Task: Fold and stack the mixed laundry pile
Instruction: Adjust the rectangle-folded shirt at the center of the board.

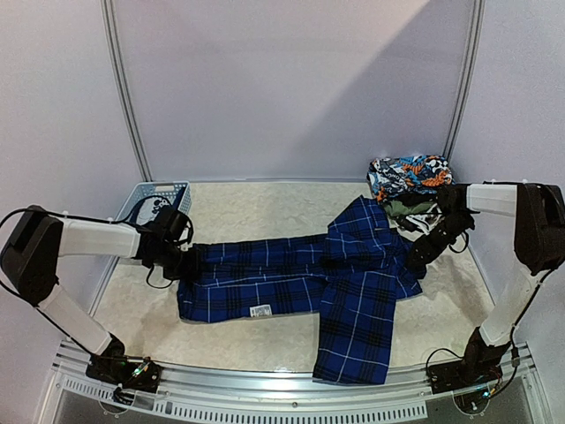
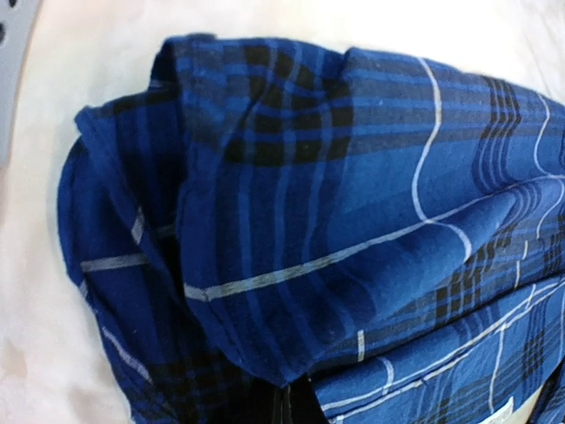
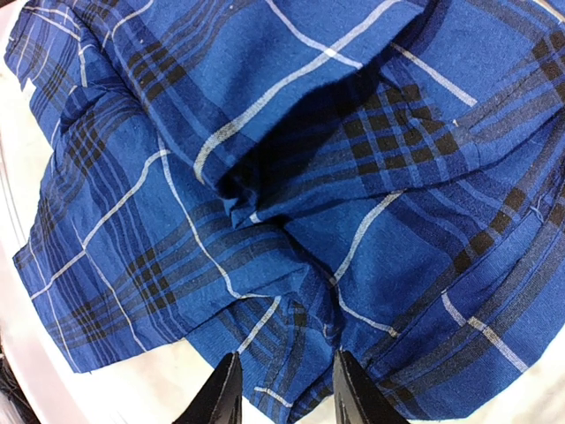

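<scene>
Left pincer (image 1: 183,261) clamps the plaid shirt (image 1: 291,283) at nine o'clock; right pincer (image 1: 413,263) gapes at three. You're folding, but likely let go of that end soon.

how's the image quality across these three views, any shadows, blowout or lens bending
Top external: a diagonal shade edge crosses the back wall, and the lens bows the near rail. Left wrist: plaid shirt sharp, the pale table washed out. Right wrist: shirt crisp, a deep shadow under its central fold.
</scene>
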### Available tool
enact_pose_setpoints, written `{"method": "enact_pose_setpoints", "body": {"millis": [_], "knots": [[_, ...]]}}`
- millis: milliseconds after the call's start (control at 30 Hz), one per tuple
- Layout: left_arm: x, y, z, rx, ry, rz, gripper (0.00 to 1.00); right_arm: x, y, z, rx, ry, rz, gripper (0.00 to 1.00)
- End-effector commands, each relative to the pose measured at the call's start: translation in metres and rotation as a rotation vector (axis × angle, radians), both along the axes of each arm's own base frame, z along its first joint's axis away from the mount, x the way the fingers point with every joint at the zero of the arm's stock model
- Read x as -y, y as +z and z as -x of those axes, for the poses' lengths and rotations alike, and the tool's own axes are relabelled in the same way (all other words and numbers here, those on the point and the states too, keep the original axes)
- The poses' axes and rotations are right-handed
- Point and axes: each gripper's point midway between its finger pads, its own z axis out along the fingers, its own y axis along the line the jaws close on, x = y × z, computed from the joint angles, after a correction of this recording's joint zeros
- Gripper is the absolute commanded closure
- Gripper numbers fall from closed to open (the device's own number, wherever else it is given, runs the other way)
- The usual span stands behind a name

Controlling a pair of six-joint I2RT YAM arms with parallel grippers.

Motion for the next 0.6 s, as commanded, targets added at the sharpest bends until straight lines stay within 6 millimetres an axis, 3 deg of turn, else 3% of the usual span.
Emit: {"method": "enact_pose_setpoints", "body": {"millis": [0,133,233,400,567], "knots": [[-0.005,0.02,-0.001,0.027,-0.007,-0.01,1.0,-0.003,-0.002,0.003,-0.023,0.0,-0.017,0.65],[-0.011,0.034,0.012,0.013,-0.048,-0.043,1.0,-0.002,-0.004,0.004,-0.023,0.006,-0.007,0.65],[-0.013,0.033,0.026,-0.032,-0.084,-0.053,1.0,-0.002,-0.005,0.003,-0.025,0.005,-0.009,0.65],[-0.01,0.004,0.051,-0.187,-0.132,-0.043,1.0,-0.003,-0.005,0.0,-0.024,0.002,-0.012,0.65],[-0.013,-0.019,0.065,-0.308,-0.152,-0.078,1.0,-0.002,-0.002,0.0,-0.021,0.005,-0.012,0.65]]}}
